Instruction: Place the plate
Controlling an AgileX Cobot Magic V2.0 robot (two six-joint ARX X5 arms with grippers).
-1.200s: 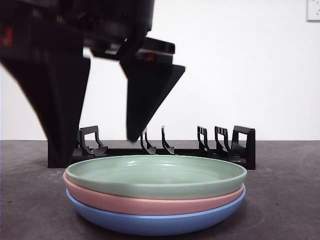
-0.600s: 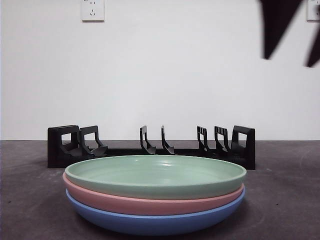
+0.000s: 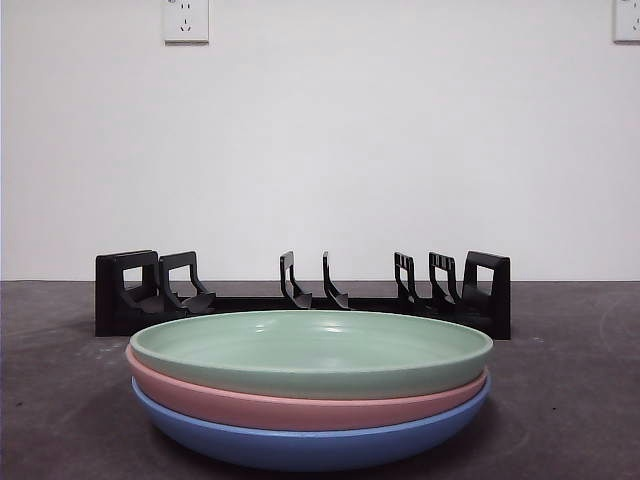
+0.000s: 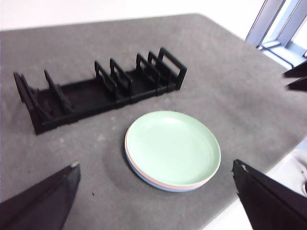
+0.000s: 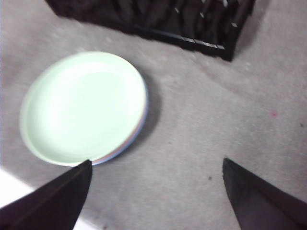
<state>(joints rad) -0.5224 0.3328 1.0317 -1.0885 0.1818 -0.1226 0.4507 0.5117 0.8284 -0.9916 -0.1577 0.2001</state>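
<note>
Three plates sit stacked on the grey table [image 3: 570, 400], just in front of the black plate rack [image 3: 300, 295]. The green plate [image 3: 310, 350] is on top, the pink plate [image 3: 300, 408] under it, and the blue plate [image 3: 310, 445] at the bottom, touching the table. The stack lies flat, rims nested, roughly centred on the rack's length and apart from it, with a strip of bare table between. The rack stands upright with all its slots unfilled, and no plate is in it.

The left gripper [image 4: 156, 191] hangs high above the table on the near side of the stack, away from the rack. Its jaws are spread wide with nothing between them, and it is well clear of the plates. The right gripper [image 5: 156, 191] is also up high, off to the side of the stack, jaws wide apart and holding nothing. Its view is blurred. Neither gripper shows in the front view.

Behind the rack is a white wall [image 3: 400, 150] with a socket [image 3: 185, 20] high up and part of another socket [image 3: 627, 20] at the far edge.
</note>
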